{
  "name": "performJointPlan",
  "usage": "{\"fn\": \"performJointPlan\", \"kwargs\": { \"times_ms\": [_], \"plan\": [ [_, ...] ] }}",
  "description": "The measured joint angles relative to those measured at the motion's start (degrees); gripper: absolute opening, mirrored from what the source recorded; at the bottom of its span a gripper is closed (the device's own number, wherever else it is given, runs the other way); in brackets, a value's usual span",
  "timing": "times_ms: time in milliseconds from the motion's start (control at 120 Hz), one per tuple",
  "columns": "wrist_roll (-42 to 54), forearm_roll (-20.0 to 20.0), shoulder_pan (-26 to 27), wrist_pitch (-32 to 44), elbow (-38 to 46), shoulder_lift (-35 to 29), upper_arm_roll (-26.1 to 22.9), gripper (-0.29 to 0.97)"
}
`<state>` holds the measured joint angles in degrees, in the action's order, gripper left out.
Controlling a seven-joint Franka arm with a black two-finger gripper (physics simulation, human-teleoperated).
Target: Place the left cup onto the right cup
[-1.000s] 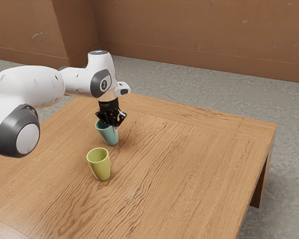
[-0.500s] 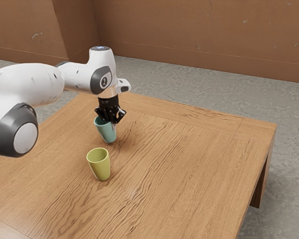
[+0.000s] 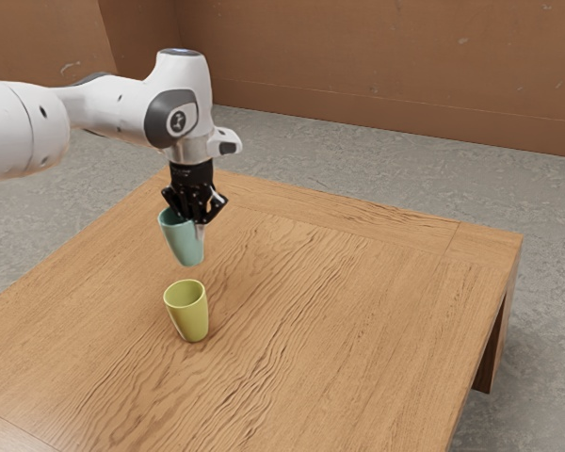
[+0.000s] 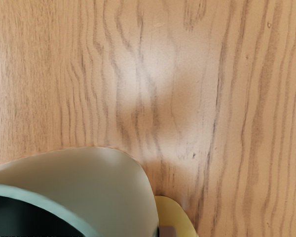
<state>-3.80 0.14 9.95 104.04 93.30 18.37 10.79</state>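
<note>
Teal smooth tapered cup (image 3: 183, 241) hangs tilted above the grained wooden table (image 3: 358, 301), rim pinched by the black pincer (image 3: 190, 215); yellow-green tapered cup (image 3: 187, 309) stands upright nearby.

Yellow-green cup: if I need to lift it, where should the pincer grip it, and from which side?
Probably its rim wall, from straight above: the yellow-green cup stands upright, mouth open, tapering downward, so one finger inside and one outside should hold. The pincer holds the teal cup.
</note>
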Motion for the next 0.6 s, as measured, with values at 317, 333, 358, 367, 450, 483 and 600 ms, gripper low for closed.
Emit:
{"fn": "performJointPlan", "kwargs": {
  "times_ms": [317, 333, 358, 367, 450, 483, 600],
  "plan": [
    [-2.3, 1.1, 2.1, -1.2, 5.1, -4.1, -0.1, -0.11],
    [-2.4, 1.2, 2.2, -1.2, 5.4, -4.4, -0.1, -0.11],
    [-2.6, 1.2, 2.3, -1.2, 5.8, -4.9, -0.2, -0.11],
    [-2.7, 1.3, 2.4, -1.2, 5.9, -5.0, -0.2, -0.11],
    [-3.2, 1.4, 2.7, -1.3, 7.2, -6.3, -0.2, -0.11],
    [-3.4, 1.4, 2.8, -1.3, 7.6, -6.7, -0.2, -0.11],
    [-4.1, 1.7, 2.9, -1.1, 9.2, -7.6, -0.3, -0.11]
  ]
}}
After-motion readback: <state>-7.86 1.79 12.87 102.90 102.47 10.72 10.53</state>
